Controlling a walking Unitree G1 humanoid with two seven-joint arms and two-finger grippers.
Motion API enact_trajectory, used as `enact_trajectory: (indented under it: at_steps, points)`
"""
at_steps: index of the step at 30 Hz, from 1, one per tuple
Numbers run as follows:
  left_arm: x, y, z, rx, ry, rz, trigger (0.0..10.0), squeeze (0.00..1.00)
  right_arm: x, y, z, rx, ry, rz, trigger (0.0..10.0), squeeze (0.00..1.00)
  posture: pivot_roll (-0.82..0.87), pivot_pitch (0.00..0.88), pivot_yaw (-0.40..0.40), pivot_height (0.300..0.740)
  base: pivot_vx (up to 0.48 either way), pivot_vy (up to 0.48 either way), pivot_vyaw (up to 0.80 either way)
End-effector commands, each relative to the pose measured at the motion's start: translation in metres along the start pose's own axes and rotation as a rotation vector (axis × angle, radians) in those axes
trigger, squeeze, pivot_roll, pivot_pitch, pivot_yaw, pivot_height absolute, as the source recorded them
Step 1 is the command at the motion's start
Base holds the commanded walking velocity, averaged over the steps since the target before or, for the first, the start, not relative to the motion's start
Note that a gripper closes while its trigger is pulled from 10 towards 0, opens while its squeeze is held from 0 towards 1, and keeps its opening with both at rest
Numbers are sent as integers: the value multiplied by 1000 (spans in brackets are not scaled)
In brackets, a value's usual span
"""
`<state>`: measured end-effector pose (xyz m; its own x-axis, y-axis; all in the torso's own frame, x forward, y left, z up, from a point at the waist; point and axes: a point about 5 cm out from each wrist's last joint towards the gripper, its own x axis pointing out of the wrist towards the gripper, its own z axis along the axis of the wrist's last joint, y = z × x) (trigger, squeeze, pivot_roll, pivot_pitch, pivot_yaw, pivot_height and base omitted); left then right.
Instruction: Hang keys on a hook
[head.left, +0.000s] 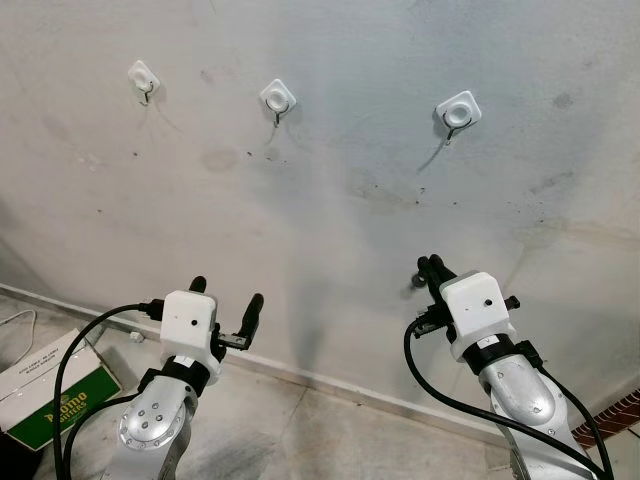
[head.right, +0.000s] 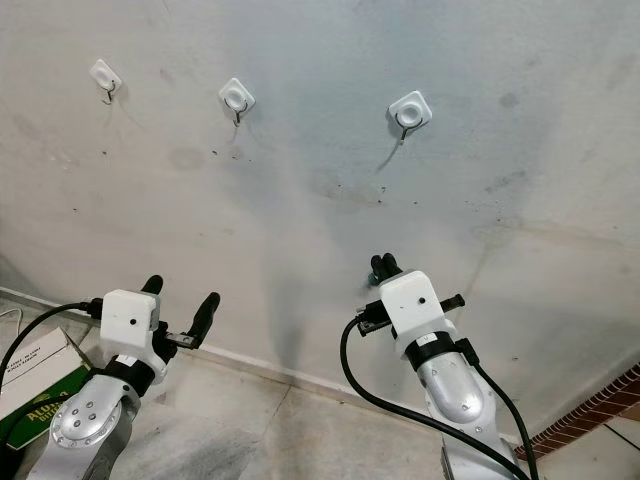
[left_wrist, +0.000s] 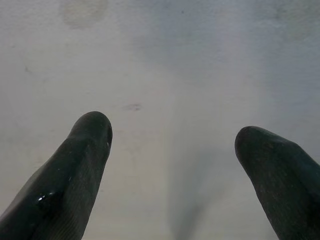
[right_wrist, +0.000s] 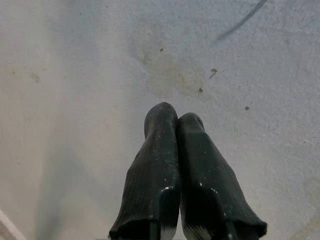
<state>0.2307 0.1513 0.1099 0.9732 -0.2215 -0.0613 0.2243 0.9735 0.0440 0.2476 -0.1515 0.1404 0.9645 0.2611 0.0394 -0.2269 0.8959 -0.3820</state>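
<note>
While all three hooks (head.left: 278, 99) across the upper frame hang bare, the left end effector (head.left: 226, 297) is spread and the right end effector (head.left: 432, 267) clenched on a small dark object, so hanging seems undone.

Silver arms, white wrist housings, black cables, black-fingered end effectors.

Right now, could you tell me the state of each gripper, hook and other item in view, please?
Left gripper: open, held up before the wall, nothing between its fingers.
Right gripper: shut, fingers pressed together, a small dark object visible at their tips.
Left hook: bare.
Middle hook: bare.
Right hook: bare.
Green and white box: lying on the floor by the wall.
</note>
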Motion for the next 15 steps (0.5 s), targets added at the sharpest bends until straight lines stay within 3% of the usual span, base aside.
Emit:
enact_trajectory:
  at_steps: [1,15]
  points:
    - [0,-1,5,-6,-18,-14,10000,0,2,0,6,1,-23,9,10000,0,-20,34,36,740,0,0,0]
    - [1,-2,2,-33,-5,-24,10000,0,2,-1,6,-4,-13,15,10000,0,-27,29,32,740,279,0,0]
